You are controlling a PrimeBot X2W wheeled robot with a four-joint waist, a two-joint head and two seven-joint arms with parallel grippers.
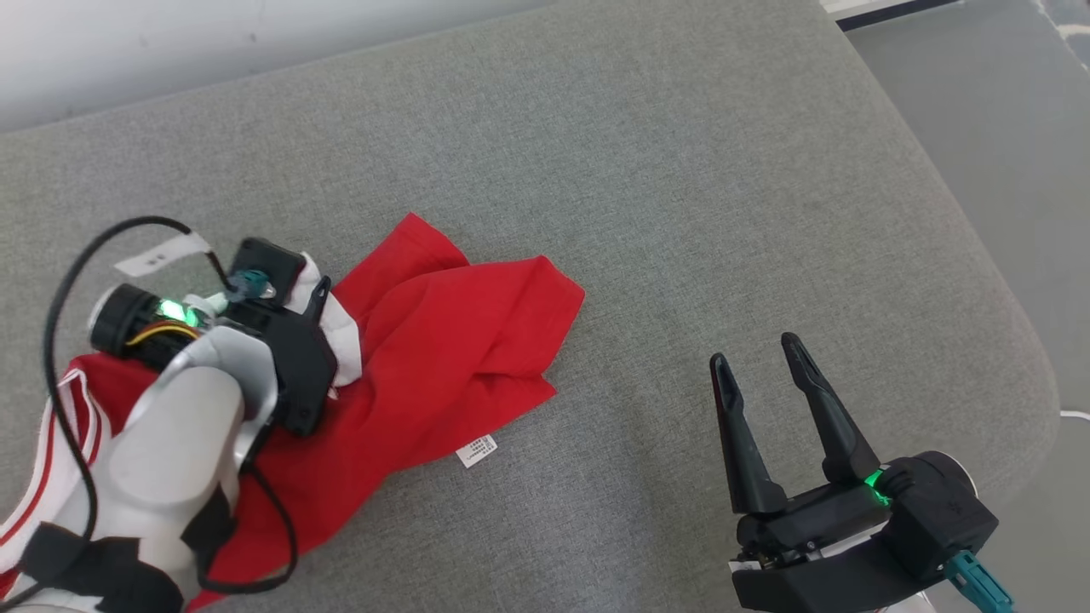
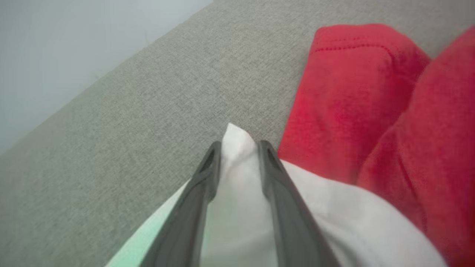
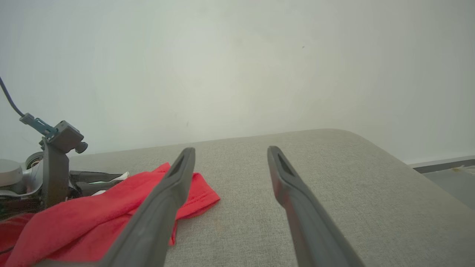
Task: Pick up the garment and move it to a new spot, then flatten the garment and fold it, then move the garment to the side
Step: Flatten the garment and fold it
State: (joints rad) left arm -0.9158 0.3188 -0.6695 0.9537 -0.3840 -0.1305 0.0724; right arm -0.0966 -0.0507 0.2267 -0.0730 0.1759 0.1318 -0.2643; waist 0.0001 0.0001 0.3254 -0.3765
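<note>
The left hand (image 2: 239,148) points down from a bent wrist on its pale forearm (image 1: 170,443), its two dark fingers pressed to either side of a white fold of the garment (image 2: 237,207). The right hand (image 1: 755,351) sits at the head view's lower right, fingers spread wide, holding nothing.

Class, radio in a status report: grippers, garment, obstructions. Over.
Left gripper astride white edge of garment, grip unclear. Right gripper open, empty. Arm cable loops over garment.

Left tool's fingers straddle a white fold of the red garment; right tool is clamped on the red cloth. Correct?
No: the right tool stands open and empty over the grey cushion, clear of the garment, per the head view. The rest holds.
</note>
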